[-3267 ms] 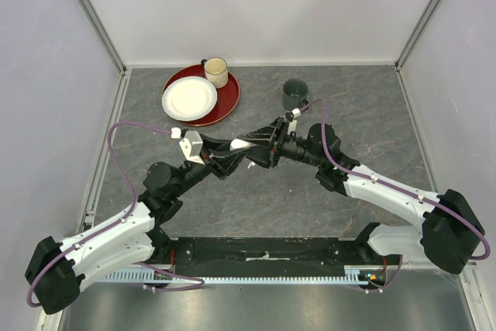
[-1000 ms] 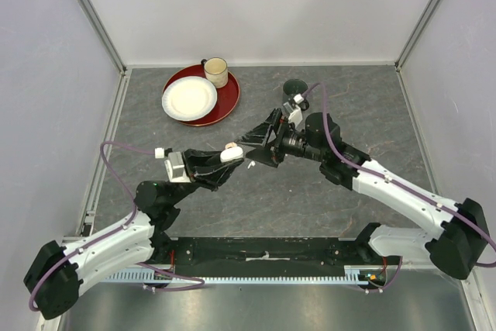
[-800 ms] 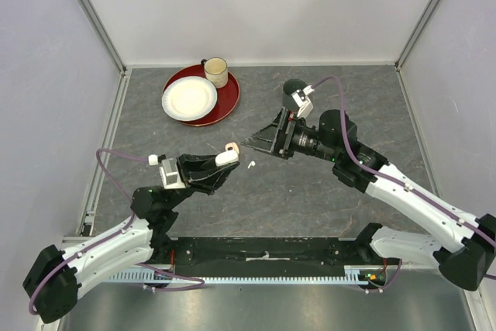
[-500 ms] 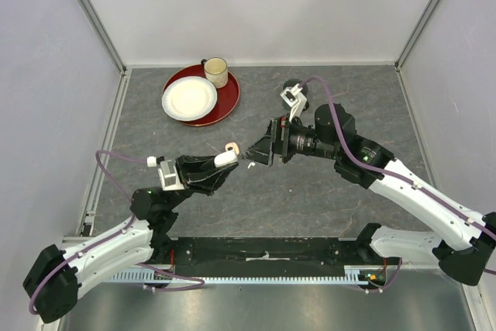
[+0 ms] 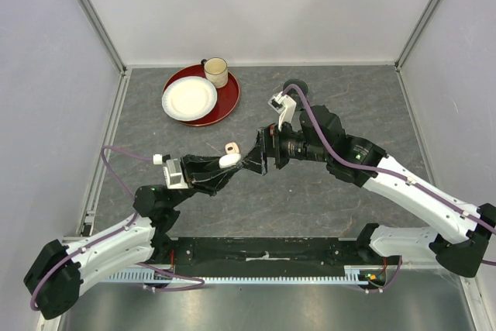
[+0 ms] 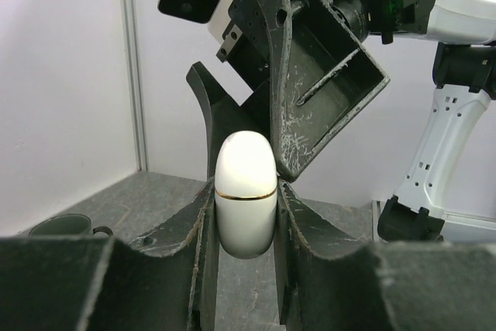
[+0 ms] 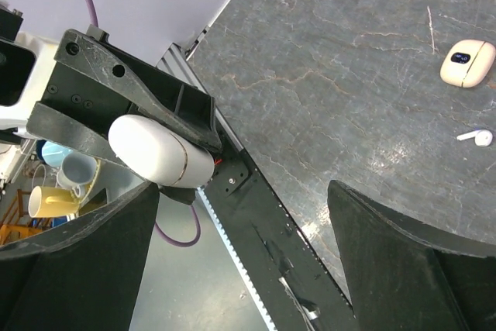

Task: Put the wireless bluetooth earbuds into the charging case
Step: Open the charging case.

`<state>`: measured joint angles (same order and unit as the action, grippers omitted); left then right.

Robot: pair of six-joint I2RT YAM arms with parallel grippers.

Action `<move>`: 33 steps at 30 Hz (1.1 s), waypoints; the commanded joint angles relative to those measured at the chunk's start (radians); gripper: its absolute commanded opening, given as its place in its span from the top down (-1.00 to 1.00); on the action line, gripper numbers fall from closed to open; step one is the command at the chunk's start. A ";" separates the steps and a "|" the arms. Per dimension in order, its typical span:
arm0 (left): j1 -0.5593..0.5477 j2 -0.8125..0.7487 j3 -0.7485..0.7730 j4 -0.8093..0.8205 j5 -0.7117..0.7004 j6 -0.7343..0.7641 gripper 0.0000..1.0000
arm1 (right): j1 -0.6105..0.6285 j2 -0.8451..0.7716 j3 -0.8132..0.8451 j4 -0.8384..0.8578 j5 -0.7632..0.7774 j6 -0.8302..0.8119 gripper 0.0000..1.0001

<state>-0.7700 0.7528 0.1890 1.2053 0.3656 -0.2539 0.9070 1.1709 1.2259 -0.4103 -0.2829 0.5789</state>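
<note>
My left gripper point(image 5: 230, 162) is shut on a white charging case point(image 5: 228, 160) with a gold seam and holds it above the table, lid closed. In the left wrist view the case point(image 6: 246, 191) stands upright between the fingers point(image 6: 190, 222). My right gripper point(image 5: 256, 159) is open just beyond it, jaws wide apart and empty; it point(image 6: 248, 106) looms over the case's top. The right wrist view shows the white case point(image 7: 161, 151) at the left, off the left finger. One white earbud point(image 7: 477, 138) lies on the table by a peach case point(image 7: 467, 63).
The peach case point(image 5: 230, 147) lies on the table just behind the grippers. A red tray point(image 5: 226, 106) at the back left carries a white plate point(image 5: 189, 98) and a cream mug point(image 5: 215, 72). A dark green mug point(image 5: 298, 87) shows behind the right wrist.
The right gripper has turned and is up against the held case. The left gripper drew back a little, then eased right, still gripping the case.
</note>
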 commanded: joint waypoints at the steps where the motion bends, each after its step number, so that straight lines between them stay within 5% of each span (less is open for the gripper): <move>1: -0.003 -0.004 0.062 0.025 0.056 -0.010 0.95 | 0.009 -0.007 0.029 -0.004 0.067 -0.014 -0.92; 33: -0.003 -0.067 0.030 -0.075 0.130 -0.022 0.95 | -0.007 0.003 0.014 0.130 0.031 0.131 -0.96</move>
<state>-0.7700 0.6983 0.2104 1.1069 0.4644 -0.2615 0.9043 1.1667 1.2266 -0.3477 -0.2543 0.6933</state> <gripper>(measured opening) 0.346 0.979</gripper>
